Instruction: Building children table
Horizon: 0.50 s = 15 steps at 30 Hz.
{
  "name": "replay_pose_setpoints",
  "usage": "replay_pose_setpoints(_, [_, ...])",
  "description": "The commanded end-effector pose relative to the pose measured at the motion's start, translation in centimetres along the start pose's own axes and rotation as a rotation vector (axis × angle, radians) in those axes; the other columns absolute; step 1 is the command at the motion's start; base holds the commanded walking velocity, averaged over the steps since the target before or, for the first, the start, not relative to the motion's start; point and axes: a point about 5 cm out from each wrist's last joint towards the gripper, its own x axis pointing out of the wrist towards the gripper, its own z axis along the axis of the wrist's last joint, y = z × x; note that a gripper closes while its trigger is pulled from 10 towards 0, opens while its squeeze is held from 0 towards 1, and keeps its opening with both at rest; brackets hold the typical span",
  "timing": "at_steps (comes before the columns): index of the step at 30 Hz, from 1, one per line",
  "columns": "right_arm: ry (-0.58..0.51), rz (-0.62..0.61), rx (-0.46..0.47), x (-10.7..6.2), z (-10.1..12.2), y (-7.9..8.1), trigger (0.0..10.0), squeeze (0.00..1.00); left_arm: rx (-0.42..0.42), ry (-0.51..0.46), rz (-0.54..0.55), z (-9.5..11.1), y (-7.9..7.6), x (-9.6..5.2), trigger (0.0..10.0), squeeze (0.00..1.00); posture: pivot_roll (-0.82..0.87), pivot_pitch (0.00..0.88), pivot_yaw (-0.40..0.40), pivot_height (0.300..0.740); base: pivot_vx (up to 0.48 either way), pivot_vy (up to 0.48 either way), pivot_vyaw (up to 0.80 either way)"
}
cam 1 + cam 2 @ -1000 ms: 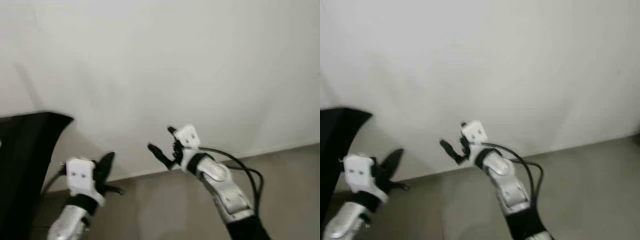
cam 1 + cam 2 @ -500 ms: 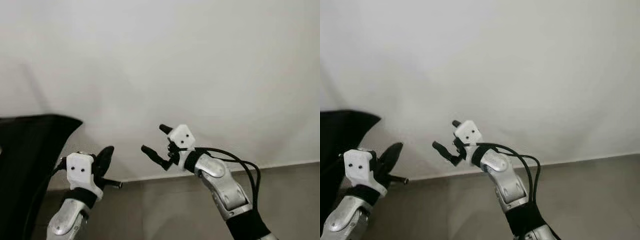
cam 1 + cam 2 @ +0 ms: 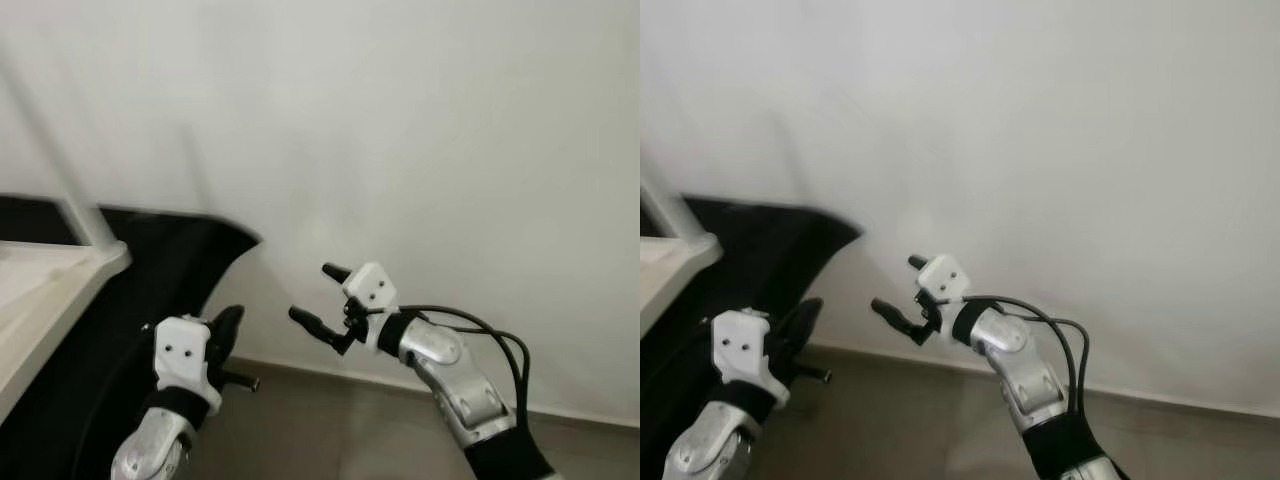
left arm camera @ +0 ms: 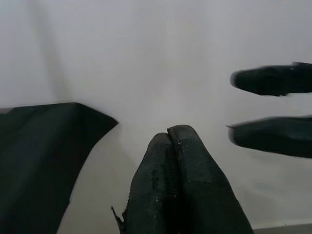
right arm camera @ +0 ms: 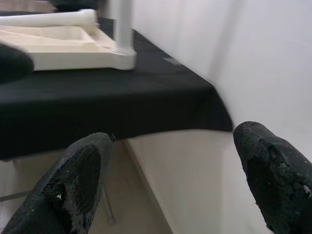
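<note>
**Turning toward the upturned table, nothing in hand**

At the far left we see the cream table [image 3: 45,285] lying upside down on a black-covered surface [image 3: 170,270], one leg [image 5: 123,24] already standing up from its corner; flipped like this, its leg sockets face up for assembly. In the right wrist view another pale tube [image 5: 48,18] lies along the far edge of the underside, perhaps a loose leg, though it is too blurred to be sure. The underside's shallow recess looks bare; we see no box or tray of parts.

Our left gripper [image 3: 226,335] is raised in front of the black cloth, its fingers pressed together on nothing. To the right, our right gripper [image 3: 318,297] hangs in the air before the white wall [image 3: 450,130], fingers spread apart and empty, pointing back toward the table. Both are well apart from the table, so we judge this an approach, arms held ready for a reach.
</note>
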Motion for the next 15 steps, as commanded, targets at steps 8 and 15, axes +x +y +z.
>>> replay_pose_setpoints(8, [-0.019,0.028,0.024,0.3,-0.09,0.3,10.0,0.0,0.002,0.055,0.005,-0.78,0.1,0.31,10.0,0.0,-0.04,0.033,-0.026,0.74,0.0,0.0,0.8])
replay_pose_setpoints(15, [-0.024,0.026,0.036,0.37,-0.09,0.22,10.0,0.0,-0.016,0.038,0.016,-0.69,0.21,0.38,10.0,0.0,-0.05,0.036,-0.025,0.74,0.0,0.0,0.8])
